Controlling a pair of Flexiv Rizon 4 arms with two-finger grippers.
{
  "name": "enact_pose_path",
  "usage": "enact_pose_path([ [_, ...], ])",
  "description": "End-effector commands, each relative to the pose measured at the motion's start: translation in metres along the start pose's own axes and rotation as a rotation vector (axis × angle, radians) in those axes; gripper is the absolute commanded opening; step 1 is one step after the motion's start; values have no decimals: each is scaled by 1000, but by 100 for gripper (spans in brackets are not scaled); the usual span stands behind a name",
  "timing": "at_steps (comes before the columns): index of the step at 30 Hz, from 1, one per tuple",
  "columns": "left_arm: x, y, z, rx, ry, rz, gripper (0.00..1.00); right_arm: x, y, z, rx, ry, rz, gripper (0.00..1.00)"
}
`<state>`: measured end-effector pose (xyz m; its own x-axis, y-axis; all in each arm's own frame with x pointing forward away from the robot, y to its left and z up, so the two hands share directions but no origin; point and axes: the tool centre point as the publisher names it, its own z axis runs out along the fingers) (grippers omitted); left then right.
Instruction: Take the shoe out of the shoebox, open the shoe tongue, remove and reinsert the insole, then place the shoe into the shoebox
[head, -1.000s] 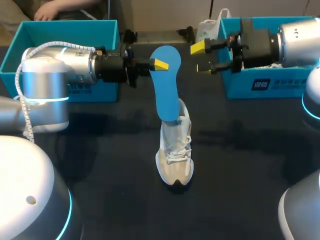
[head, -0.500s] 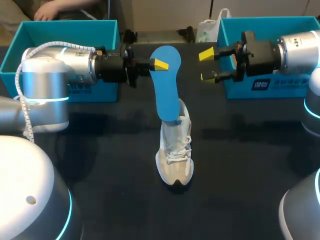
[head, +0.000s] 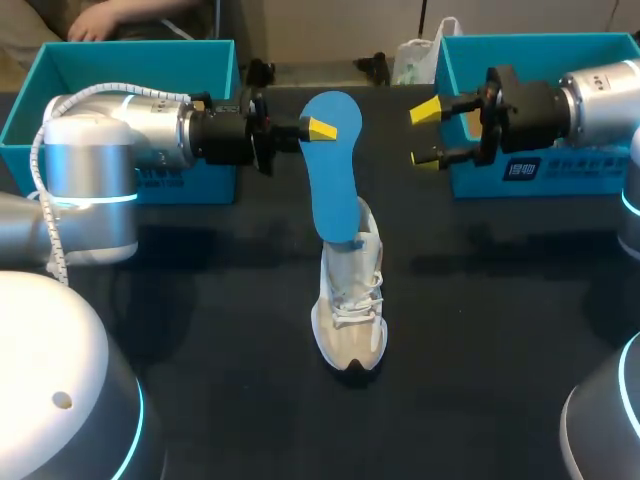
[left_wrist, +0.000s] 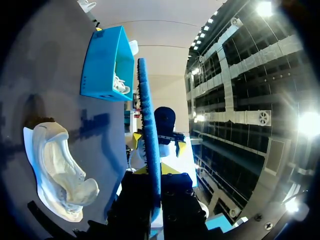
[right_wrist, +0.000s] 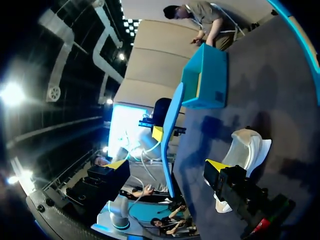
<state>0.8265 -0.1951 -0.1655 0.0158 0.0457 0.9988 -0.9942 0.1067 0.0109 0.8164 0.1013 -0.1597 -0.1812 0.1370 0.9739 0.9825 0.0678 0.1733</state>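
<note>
Holding entry: blue insole (head: 333, 170), one end clamped in our left gripper (head: 322, 127), free end in the air above the white shoe (head: 350, 310) standing on the table (head: 200, 330). Our right gripper (head: 428, 134): jaws wide, empty, well apart. Step, we judge: insole handling; next calls for steadying the shoe.

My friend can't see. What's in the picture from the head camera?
The left gripper holds a blue insole roughly flat in the air, its free end above the white shoe on the table. The right gripper hangs open in front of a blue shoebox.
</note>
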Motion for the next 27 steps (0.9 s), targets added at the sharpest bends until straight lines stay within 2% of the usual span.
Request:
enact_pose_path([
  [1,0,-1,0,-2,-2,0,0,-2,-2,3,-5,2,-1,100],
  [10,0,-1,0,-2,-2,0,0,-2,-2,3,-5,2,-1,100],
  [20,19,-12,2,-15,60,264,0,-2,-2,3,-5,2,-1,100],
  [27,40,-20,-7,-35,65,515,0,-2,-2,3,-5,2,-1,100],
])
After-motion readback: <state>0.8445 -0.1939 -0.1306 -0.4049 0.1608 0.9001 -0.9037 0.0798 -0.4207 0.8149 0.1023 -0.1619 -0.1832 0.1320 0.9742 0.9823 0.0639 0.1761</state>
